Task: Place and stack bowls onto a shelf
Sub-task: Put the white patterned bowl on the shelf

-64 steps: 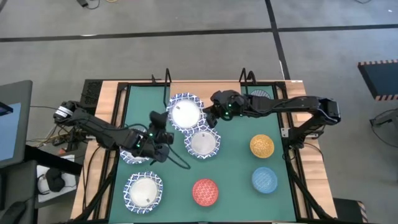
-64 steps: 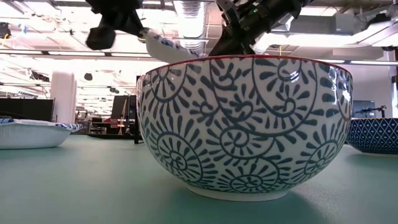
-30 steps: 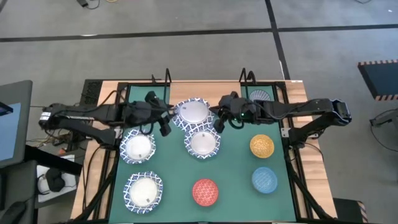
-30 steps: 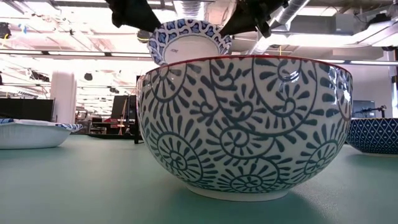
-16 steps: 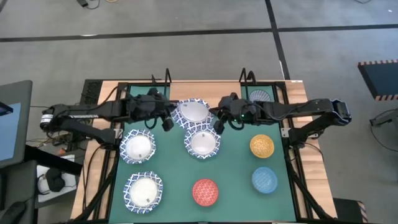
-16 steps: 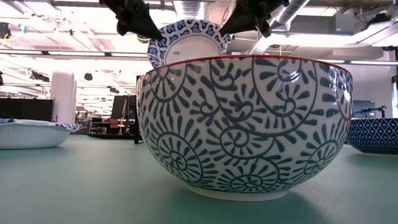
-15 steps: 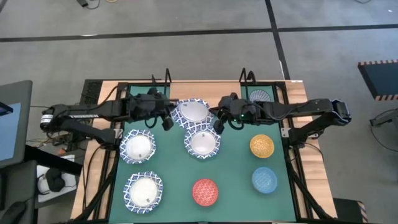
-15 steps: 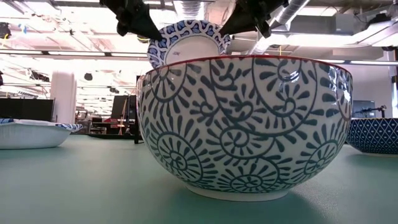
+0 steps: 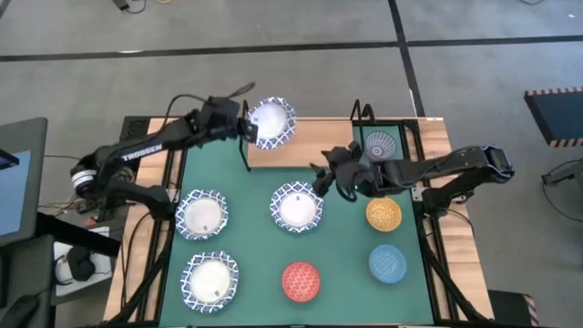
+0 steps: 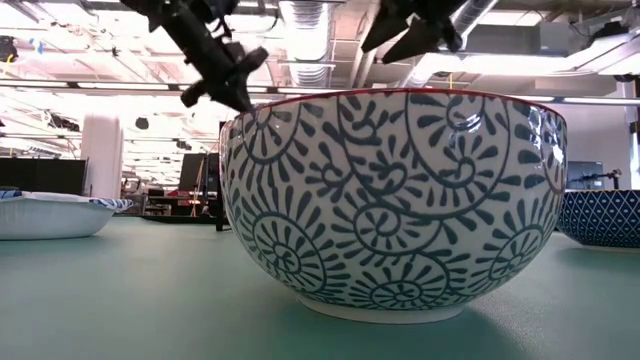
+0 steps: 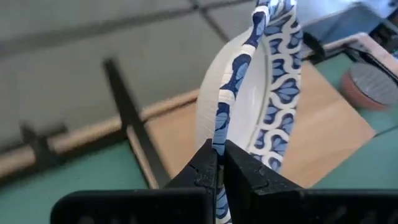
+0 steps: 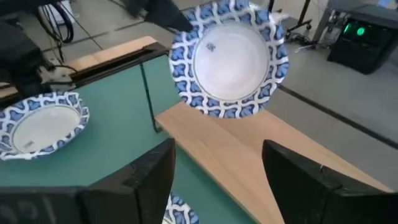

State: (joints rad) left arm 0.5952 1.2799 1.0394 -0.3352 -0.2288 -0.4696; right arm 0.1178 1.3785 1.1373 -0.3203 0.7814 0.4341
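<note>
Right now my left gripper [image 11: 219, 163] has the white bowl [image 9: 271, 122] pinched by its rim, tilted, hanging over the far left edge of the shelf [image 9: 314, 146]. Thin rim grip, so I'd expect it to slip or swing if I rush. Right gripper [image 9: 321, 179] hangs spread apart, holding nothing, near the centre bowl [image 9: 297, 209].

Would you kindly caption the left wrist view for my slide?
Left hand pinching a blue-rimmed white bowl by its rim above the wooden shelf.
</note>
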